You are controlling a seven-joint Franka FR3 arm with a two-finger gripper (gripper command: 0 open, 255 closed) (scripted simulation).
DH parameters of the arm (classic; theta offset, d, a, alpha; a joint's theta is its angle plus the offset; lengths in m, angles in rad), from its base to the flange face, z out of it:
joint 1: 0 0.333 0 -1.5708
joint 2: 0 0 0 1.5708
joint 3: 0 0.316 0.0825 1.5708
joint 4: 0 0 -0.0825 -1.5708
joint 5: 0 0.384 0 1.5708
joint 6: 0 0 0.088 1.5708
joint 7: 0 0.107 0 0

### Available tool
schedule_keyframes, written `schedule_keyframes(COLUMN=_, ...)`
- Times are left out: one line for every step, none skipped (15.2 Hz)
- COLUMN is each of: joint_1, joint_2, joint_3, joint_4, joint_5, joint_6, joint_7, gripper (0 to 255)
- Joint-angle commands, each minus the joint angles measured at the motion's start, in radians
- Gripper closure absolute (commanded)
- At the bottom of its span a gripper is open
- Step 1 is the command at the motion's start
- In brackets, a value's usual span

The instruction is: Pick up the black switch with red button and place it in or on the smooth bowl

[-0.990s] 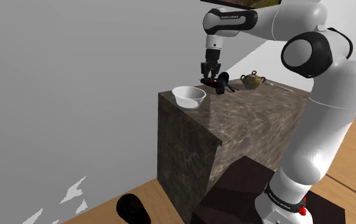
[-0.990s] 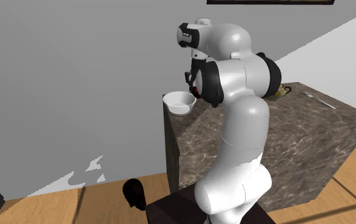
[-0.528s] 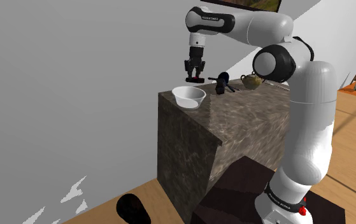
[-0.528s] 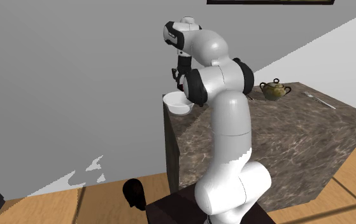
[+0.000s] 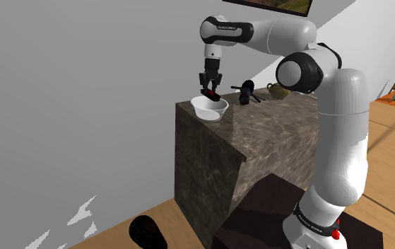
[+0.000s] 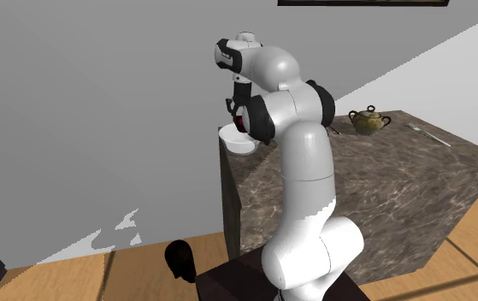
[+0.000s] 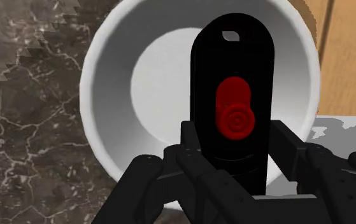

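Wrist view: tool (image 7: 234,137) clasps switch (image 7: 234,76) over white bowl (image 7: 106,83); shoulder-view arm lettering (image 5: 225,27) illegible.

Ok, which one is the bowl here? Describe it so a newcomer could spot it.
Start at the dark marbled counter beside the grey wall. At its corner on the shoulder view's left sits the bowl, directly under the tool holding the black switch. It is plain white, round and open, unlike the brown lidded pot and the dark object further along.
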State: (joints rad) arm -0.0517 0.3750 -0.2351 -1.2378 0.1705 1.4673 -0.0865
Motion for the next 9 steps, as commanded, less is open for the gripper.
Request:
schedule_keyframes(joint_1=0.004, joint_2=-0.008, joint_3=0.000, joint_4=-0.042, joint_5=-0.002, joint_6=0.034, joint_7=-0.003, gripper=255)
schedule_keyframes(joint_1=0.005, joint_2=-0.011, joint_3=0.000, joint_4=-0.059, joint_5=-0.003, joint_6=0.049, joint_7=-0.004, gripper=255)
schedule_keyframes(joint_1=0.007, joint_2=-0.014, joint_3=0.000, joint_4=-0.077, joint_5=-0.003, joint_6=0.064, joint_7=-0.005, gripper=255)
schedule_keyframes(joint_1=0.008, joint_2=-0.016, joint_3=0.000, joint_4=-0.094, joint_5=-0.004, joint_6=0.078, joint_7=-0.006, gripper=255)
schedule_keyframes(joint_1=0.009, joint_2=-0.018, joint_3=0.001, joint_4=-0.110, joint_5=-0.004, joint_6=0.093, joint_7=-0.007, gripper=255)
schedule_keyframes(joint_1=0.010, joint_2=-0.020, joint_3=0.001, joint_4=-0.126, joint_5=-0.004, joint_6=0.107, joint_7=-0.009, gripper=255)
schedule_keyframes(joint_1=0.011, joint_2=-0.021, joint_3=0.001, joint_4=-0.140, joint_5=-0.004, joint_6=0.120, joint_7=-0.010, gripper=255)
schedule_keyframes(joint_1=0.011, joint_2=-0.021, joint_3=0.001, joint_4=-0.140, joint_5=-0.004, joint_6=0.120, joint_7=-0.010, gripper=255)
schedule_keyframes(joint_1=0.011, joint_2=-0.021, joint_3=0.001, joint_4=-0.140, joint_5=-0.004, joint_6=0.120, joint_7=-0.010, gripper=255)
